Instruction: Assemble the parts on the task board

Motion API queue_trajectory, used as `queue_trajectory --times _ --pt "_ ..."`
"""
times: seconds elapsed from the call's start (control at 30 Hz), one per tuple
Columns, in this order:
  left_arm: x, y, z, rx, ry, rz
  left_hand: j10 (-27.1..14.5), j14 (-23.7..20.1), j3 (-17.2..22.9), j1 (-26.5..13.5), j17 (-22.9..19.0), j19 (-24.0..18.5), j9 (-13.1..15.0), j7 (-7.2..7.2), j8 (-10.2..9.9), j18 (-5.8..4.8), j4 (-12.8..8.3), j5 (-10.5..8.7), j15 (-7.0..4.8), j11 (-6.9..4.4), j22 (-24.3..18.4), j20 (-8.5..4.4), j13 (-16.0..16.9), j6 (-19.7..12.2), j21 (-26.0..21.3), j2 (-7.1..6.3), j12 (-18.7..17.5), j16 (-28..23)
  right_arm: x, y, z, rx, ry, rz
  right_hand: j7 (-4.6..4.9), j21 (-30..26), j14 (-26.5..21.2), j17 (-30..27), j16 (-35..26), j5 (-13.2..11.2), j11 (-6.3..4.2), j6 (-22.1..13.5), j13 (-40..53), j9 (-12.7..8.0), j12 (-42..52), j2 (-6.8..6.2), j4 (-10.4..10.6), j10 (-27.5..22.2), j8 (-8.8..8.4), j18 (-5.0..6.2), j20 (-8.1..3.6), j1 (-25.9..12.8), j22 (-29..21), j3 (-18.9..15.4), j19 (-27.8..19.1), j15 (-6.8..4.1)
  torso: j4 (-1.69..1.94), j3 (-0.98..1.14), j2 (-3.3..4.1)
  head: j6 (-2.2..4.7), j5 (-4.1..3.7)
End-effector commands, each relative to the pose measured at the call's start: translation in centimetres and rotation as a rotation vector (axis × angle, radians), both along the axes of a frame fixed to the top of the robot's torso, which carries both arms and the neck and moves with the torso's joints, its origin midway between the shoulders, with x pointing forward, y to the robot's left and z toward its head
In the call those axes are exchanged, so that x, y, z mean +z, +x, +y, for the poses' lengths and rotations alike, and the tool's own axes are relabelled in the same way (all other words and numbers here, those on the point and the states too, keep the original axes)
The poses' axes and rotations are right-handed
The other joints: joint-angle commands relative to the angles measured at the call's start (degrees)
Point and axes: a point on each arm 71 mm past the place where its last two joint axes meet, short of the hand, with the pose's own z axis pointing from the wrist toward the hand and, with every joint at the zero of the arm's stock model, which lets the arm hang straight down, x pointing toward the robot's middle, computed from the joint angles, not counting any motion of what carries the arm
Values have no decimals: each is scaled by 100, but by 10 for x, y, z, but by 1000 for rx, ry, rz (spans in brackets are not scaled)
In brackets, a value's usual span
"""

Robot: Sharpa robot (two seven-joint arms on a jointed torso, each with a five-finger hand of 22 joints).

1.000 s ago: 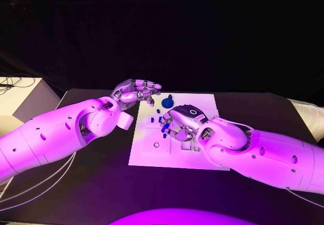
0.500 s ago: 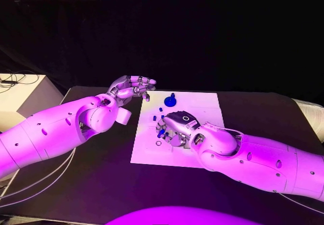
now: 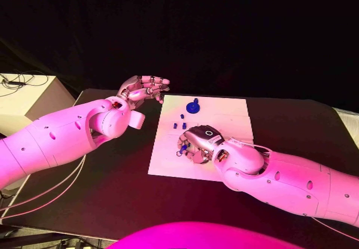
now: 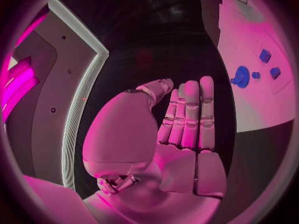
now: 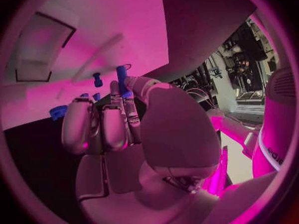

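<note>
A white board [image 3: 224,116] is laid flat in the middle of the black table [image 3: 299,124], a bit closer to the far edge than the near one.

The right hand [image 3: 196,143] is parked over the board's middle, nearer its left edge. A small blue peg [image 5: 122,81] is pinched between the thumb and a finger there, with the rest of the fingers curled down beside it. In the head view the same peg [image 3: 182,149] can just be spotted poking out at the left side of the hand. In the right wrist view the peg is held over the board, but whether it's touching can't be told.

The left hand [image 3: 143,88] is held up off the table past the board's far left corner. Nothing is being held in it; the fingers [image 4: 190,112] are kept straight and side by side, with the thumb alongside.

A round blue knob [image 3: 194,107] is sat on the board near the far edge. Three small blue pieces [image 3: 182,122] are grouped just behind the right hand, towards the left edge. A rectangular recess [image 5: 39,47] in the board can be made out in the right wrist view.
</note>
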Motion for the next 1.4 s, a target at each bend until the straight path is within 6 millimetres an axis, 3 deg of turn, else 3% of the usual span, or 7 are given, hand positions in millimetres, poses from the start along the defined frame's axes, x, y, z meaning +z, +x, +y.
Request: queue_trajectory --times 0.03,0.93,1.4 --pt "2 0 0 10 -19 -17 -32 -14 4 -40 2 26 -5 -9 0 38 24 30 31 8 -8 -3 5 -19 -39 -13 20 -24 -1 -2 2 7 -15 -13 30 17 83 6 36 11 -307 30 6 257 8 56 -32 340 23 -93 -14 2 11 60 52 -39 0 2 -8 -18 12" --pt "1 1 -3 -2 -23 -7 -40 -22 7 -39 0 26 -7 -10 3 39 31 32 29 8 -16 -4 6 -20 -52 -17 25 -30 -3 -8 10 19 -11 -8 33 49 90 33 50 15 -306 31 12 273 1 54 -61 353 34 -99 -14 -7 41 83 61 -39 8 4 -2 -69 43" --pt "0 2 -4 -6 -24 -2 -40 -22 7 -39 0 26 -7 -10 3 39 31 32 29 8 -16 -4 6 -20 -52 -17 25 -30 -8 -5 8 6 -54 1 39 21 87 13 44 12 -302 23 15 283 -10 53 -80 356 39 -93 -13 -22 19 102 52 -37 -6 2 -3 -73 41"
